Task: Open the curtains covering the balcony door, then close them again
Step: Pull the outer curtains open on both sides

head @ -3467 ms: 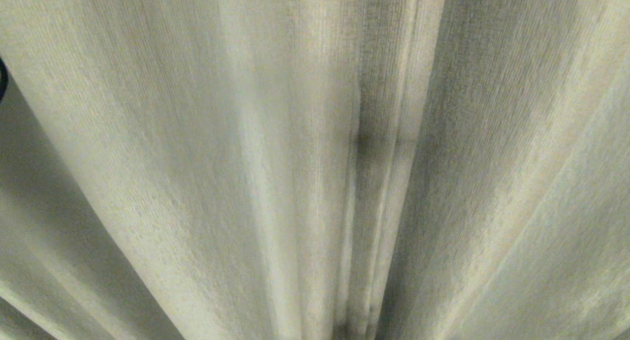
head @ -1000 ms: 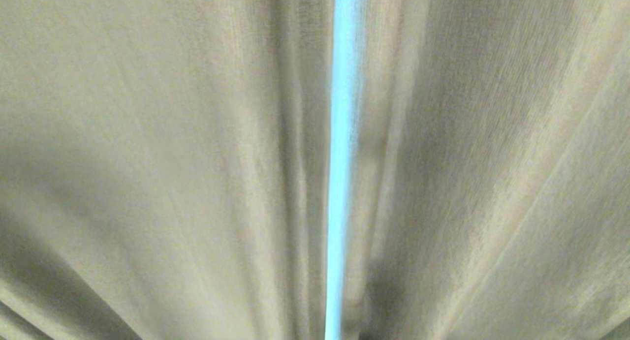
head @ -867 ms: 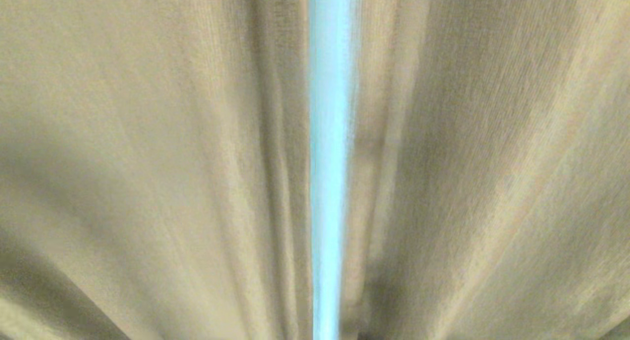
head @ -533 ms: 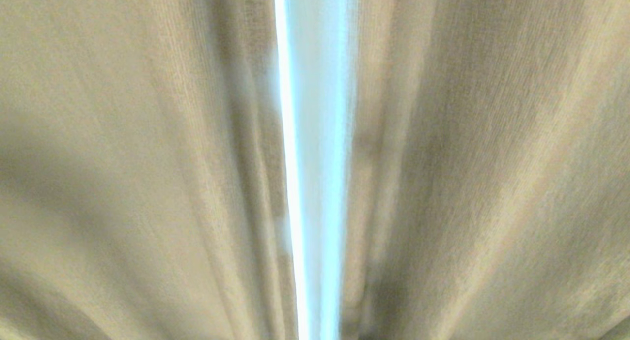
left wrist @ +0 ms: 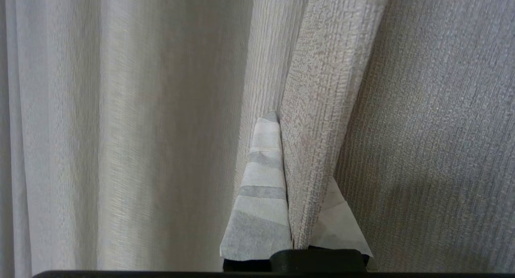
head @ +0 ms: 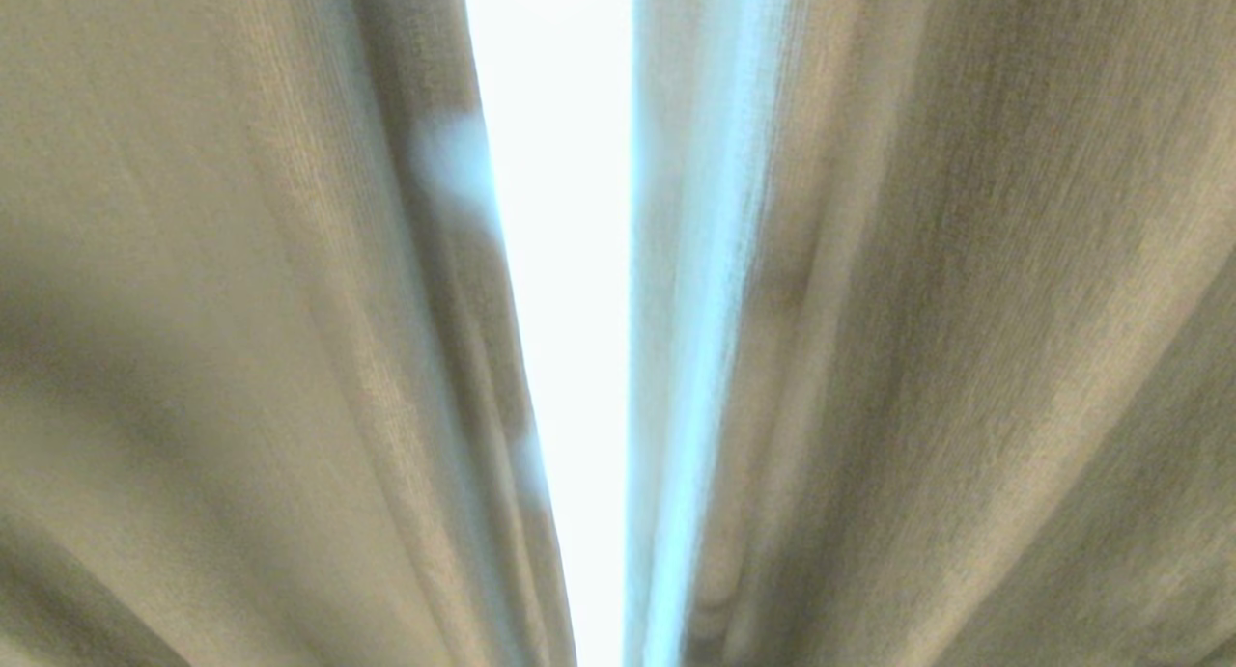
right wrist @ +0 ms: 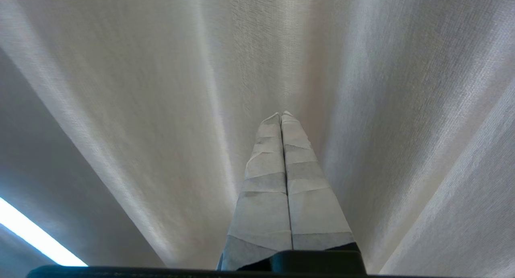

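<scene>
Firstly, left gripper: tape-wrapped fingers clamped together on a fold at the edge of the opaque curtain. One finger lies bare on the near side of the fold; the other is mostly hidden behind it, only its base showing. Woven beige-grey cloth fills the wrist view from twelve round to five o'clock of the pinch. More of the opaque curtain hangs in folds from seven to eleven o'clock, just beside the gripped fold.

Right gripper: taped fingers pressed flat together, nothing between them. Tips point at pale pleated drape, close to it; contact cannot be told. A bright sliver of light shows at eight o'clock in that view.

Curtains, head view: left panel and right panel of opaque fabric stand apart, parted by a tall bright gap from twelve to six o'clock, narrowing toward the bottom. A bluish-white strip borders the gap on the right panel's side. Through the gap only white glare; the balcony door cannot be made out. Neither arm shows in the head view.
</scene>
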